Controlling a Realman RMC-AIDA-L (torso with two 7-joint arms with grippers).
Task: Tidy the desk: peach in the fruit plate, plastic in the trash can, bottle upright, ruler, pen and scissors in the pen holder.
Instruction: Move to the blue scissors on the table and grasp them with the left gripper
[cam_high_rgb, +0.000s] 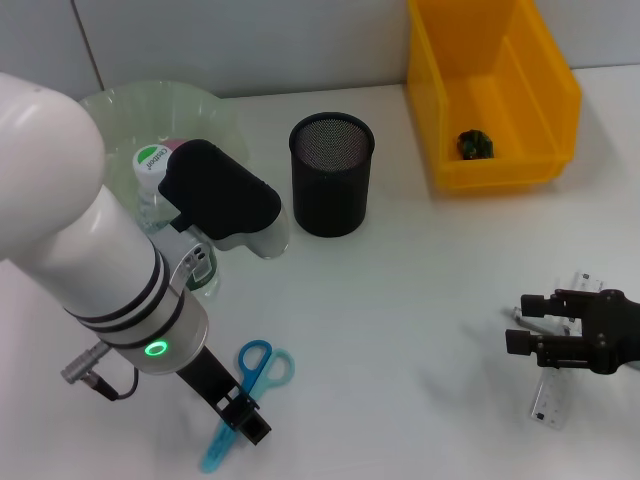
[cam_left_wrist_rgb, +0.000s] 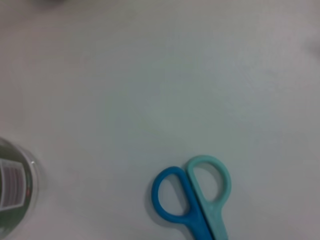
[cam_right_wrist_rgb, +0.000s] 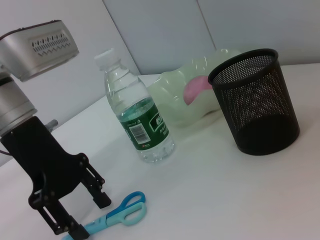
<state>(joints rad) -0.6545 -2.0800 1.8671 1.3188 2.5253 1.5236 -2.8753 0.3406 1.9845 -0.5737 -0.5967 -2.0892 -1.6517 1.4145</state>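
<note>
**Two claws low over the table, scissors and ruler still lying flat**

Two-tone scissors (cam_high_rgb: 245, 390) lie on the white table (cam_high_rgb: 400, 300), blue and teal plastic loops toward the mesh pen holder (cam_high_rgb: 331, 173), long axis running from there toward the robot. The left claw (cam_high_rgb: 243, 415) sits over the blade end with its fingers spread on either side, not closed on anything; the right wrist view shows that gap clearly, while the left wrist view shows only the two rounded handles (cam_left_wrist_rgb: 192, 195) and a bit of the bottle's label.

The clear ribbed bottle (cam_right_wrist_rgb: 135, 117) with its green label stands upright beside the fruit plate (cam_right_wrist_rgb: 197, 90), a pale translucent scalloped dish with a pink peach (cam_right_wrist_rgb: 195, 91) in it; the head view hides most of both behind the left arm.

Only the head view shows the yellow trash can (cam_high_rgb: 495, 90) with crumpled plastic (cam_high_rgb: 475, 145) inside, and the right claw (cam_high_rgb: 515, 328), fingers apart, just over the clear flat ruler (cam_high_rgb: 553, 395).
</note>
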